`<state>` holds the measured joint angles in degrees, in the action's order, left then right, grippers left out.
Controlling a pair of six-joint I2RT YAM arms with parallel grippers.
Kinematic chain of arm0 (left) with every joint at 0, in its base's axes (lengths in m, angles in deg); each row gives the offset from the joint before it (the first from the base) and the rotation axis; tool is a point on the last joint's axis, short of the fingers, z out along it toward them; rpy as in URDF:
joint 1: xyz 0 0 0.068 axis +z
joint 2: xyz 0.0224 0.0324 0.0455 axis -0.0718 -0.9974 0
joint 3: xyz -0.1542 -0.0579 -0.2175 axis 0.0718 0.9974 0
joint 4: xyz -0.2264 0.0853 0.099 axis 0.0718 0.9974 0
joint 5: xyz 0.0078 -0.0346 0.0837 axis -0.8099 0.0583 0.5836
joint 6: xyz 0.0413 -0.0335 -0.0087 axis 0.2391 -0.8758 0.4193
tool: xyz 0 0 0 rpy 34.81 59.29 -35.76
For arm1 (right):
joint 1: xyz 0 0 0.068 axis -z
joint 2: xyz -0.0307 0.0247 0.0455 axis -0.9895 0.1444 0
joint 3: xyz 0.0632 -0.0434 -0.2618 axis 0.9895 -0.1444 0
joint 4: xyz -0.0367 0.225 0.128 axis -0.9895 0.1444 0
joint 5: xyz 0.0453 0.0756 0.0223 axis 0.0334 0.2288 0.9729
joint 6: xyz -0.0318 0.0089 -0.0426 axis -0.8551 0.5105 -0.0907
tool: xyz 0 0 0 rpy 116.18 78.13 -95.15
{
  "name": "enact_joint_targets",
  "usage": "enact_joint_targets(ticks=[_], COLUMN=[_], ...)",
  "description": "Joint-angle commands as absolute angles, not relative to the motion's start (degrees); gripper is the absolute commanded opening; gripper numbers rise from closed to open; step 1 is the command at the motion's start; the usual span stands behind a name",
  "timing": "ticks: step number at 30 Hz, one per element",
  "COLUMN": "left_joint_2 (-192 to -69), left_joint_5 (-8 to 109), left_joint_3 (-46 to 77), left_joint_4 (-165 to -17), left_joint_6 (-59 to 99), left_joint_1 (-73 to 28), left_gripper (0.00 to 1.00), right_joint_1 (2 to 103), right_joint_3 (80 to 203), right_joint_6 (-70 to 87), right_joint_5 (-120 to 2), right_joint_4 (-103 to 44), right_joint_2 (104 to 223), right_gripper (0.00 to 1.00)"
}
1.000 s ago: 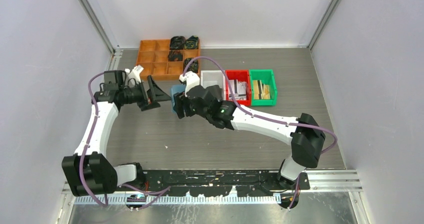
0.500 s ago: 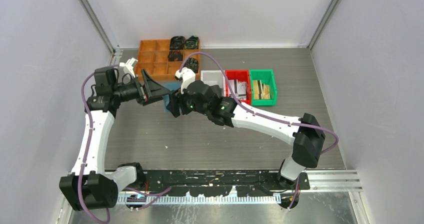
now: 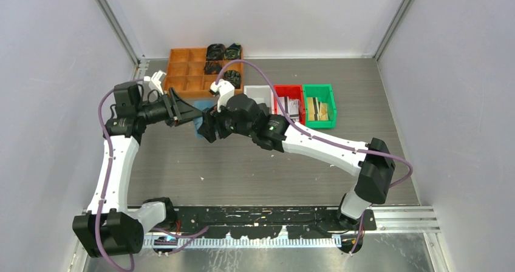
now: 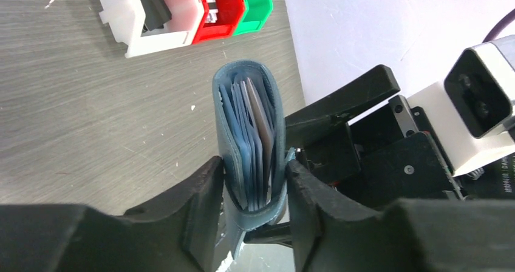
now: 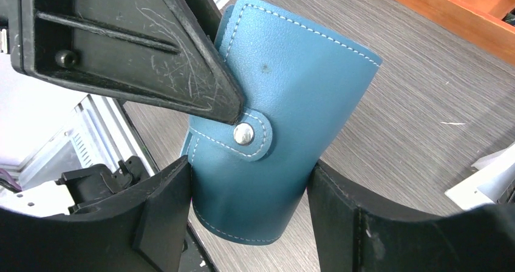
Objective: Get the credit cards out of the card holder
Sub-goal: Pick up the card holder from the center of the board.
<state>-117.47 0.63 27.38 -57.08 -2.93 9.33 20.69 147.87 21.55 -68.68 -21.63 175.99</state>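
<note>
A grey wood-grain table [image 3: 243, 169] boxed in by pale walls carries an orange tray [image 3: 188, 71] at its far left corner and white, red and green bins [image 3: 288, 102] along its far edge. The card holder [image 5: 285, 120] hangs clear of the surface above the far left part of the table, just in front of the tray, caught between both arms.

The left gripper [image 4: 254, 169] is clenched across the holder's two faces at one long edge. The right gripper [image 5: 249, 166] grasps it across its width, with a finger against each side edge.

The holder's long axis runs crosswise to the left gripper, roughly toward the tray, and looks somewhat tilted. In the left wrist view one long open edge faces the camera and shows the credit cards [image 4: 260, 123] standing on edge in their pockets, one of them grey. The snap strap [image 5: 244, 133] faces the right wrist camera and is fastened.

- **Jammed cards:** the left fingers squeeze the faces together, which probably pinches the cards so that they would not slide out.
- **Blocked snap:** a left finger lies just beside the snap, so reaching the strap may be awkward.
- **Dropped holder:** the soft material could buckle or slip if one claw lets go before the other holds firmly, and the holder would fall to the table.
- **Spilled cards:** tipping the open edge downward might let the cards slide out uncontrolled
</note>
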Motion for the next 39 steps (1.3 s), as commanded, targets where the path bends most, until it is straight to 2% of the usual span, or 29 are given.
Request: enact_joint_targets(ticks=[1,2,5,8,11,15,19,24,28,33,36,39], left_joint_2=[-115.8,-115.7,-115.8,-115.9,-116.0,-115.5,-114.1,-112.4,-110.9,-109.3,-108.7,-108.2], left_joint_5=[0.6,1.0,1.8,1.9,-0.4,-5.1,-9.7,-13.6,-15.6,-16.4,-16.6,-17.2], left_joint_3=[27.3,27.1,26.0,24.6,22.4,20.2,20.6,21.2,21.4,21.1,21.3,21.5], left_joint_4=[-57.1,-56.6,-55.2,-52.8,-49.1,-45.7,-47.0,-51.2,-54.6,-54.3,-54.2,-54.4], left_joint_6=[-0.8,-0.4,1.7,5.2,10.5,14.8,13.9,8.5,3.9,2.5,1.8,1.7], left_joint_1=[9.2,9.3,9.3,9.3,9.2,9.2,9.2,9.1,9.2,9.2,9.2,9.2], left_gripper=[0.38,0.34,0.22,0.12,0.08,0.08,0.07,0.07,0.06,0.06,0.06,0.06], right_joint_1=[20.1,20.2,20.1,22.3,26.9,33.7,35.2,35.2,35.2,35.2,35.2,35.2], right_joint_3=[151.7,151.7,152.5,153.0,149.8,140.8,138.9,137.6,136.8,136.1,135.7,133.9], right_joint_6=[22.1,22.2,22.9,25.9,32.4,44.4,52.5,62.1,65.5,70.3,73.7,77.4], right_joint_5=[-65.8,-65.1,-62.4,-55.2,-44.3,-31.7,-24.4,-20.8,-20.1,-20.2,-20.3,-20.4], right_joint_4=[-25.0,-24.9,-22.8,-19.6,-20.9,-34.2,-41.7,-54.3,-59.1,-64.8,-69.1,-74.2], right_joint_2=[174.0,174.0,174.1,173.4,171.1,166.9,167.7,170.8,171.6,172.2,173.0,173.0], right_gripper=[0.65,0.69,0.89,0.98,0.99,0.99,1.00,0.99,0.94,0.81,0.67,0.49])
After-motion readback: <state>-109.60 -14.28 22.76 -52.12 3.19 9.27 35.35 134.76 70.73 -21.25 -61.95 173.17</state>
